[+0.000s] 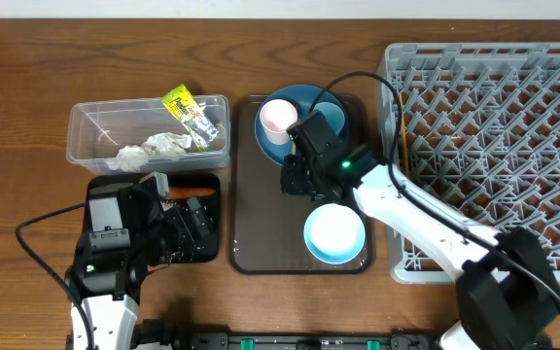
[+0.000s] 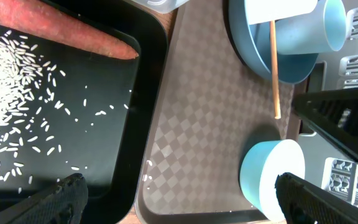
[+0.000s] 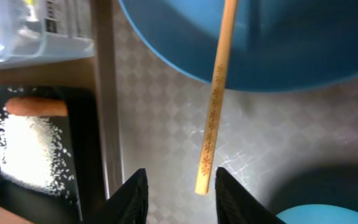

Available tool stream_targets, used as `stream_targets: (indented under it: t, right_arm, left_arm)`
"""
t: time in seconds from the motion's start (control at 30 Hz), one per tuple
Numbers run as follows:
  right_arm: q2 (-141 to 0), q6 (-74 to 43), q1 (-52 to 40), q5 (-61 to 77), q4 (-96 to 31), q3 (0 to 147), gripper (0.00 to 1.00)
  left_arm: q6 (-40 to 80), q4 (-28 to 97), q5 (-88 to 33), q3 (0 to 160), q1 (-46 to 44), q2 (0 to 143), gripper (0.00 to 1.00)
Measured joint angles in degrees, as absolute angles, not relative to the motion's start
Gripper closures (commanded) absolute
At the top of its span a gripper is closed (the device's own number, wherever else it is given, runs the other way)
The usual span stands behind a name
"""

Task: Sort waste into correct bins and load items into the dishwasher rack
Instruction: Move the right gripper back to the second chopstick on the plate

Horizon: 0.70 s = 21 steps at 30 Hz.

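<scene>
My right gripper [image 1: 299, 175] [image 3: 179, 196] is open, low over the brown tray, with the lower end of a wooden chopstick [image 3: 215, 106] between its fingers, untouched. The chopstick leans off the blue plate [image 1: 304, 97], which holds the pink cup [image 1: 278, 119] and light blue cup [image 1: 336, 119]. The white bowl [image 1: 334, 233] stands on the tray's near end. My left gripper [image 1: 191, 228] [image 2: 182, 205] is wide open and empty above the black tray [image 1: 214, 255], which holds the carrot [image 2: 61, 34] and rice [image 2: 11, 93]. The clear tub [image 1: 76, 131] holds crumpled paper [image 1: 154, 148] and the wrapper [image 1: 188, 109].
The brown serving tray [image 1: 261, 224] lies mid-table between the bins and the grey dishwasher rack [image 1: 494, 117] at the right. The black tray's right rim sits just beside the brown tray's left edge. My right arm stretches across the rack's near left corner.
</scene>
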<state>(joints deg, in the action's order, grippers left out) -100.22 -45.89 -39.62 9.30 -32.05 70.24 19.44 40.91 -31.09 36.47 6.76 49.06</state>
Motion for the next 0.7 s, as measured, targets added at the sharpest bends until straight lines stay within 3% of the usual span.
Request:
stream_targets:
  t: [0.7]
  right_arm:
    - [-100.8,-46.1,-39.6,7.6,-33.1,70.0,0.64]
  left_arm:
    - [19.4,40.9,-31.1,36.5,6.8,49.1,0.02]
